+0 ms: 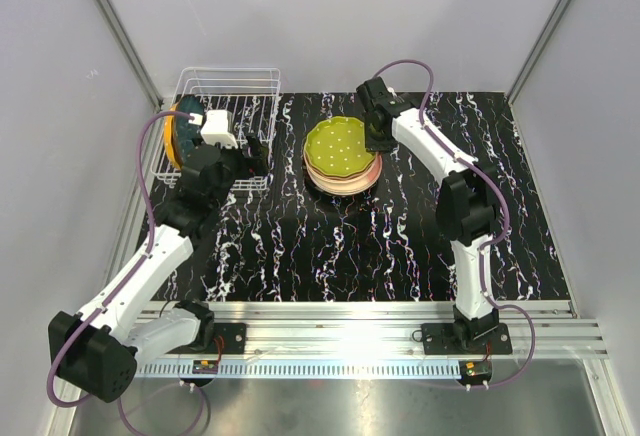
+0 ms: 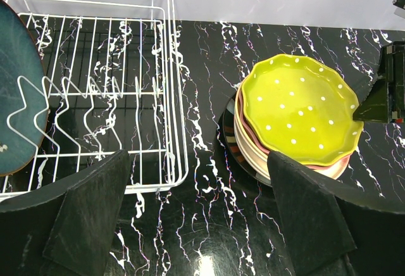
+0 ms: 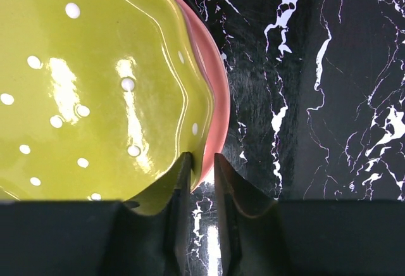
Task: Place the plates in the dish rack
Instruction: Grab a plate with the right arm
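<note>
Marbled table (image 1: 400, 246) — left fingers (image 2: 95, 213) gape; right fingers (image 3: 235, 190) straddle plate (image 3: 95, 99) rim (grip unclear).

Bright, even overhead light throughout. Glare streaks the green plate (image 3: 130, 92) in the right wrist view and the glossy counter (image 2: 205, 264) at the left wrist view's lower centre. The right hand (image 3: 202, 162) looks soft and dark.

Pale grey walls (image 1: 300, 16) enclose a black, white-veined marble tabletop (image 1: 330, 246).
</note>
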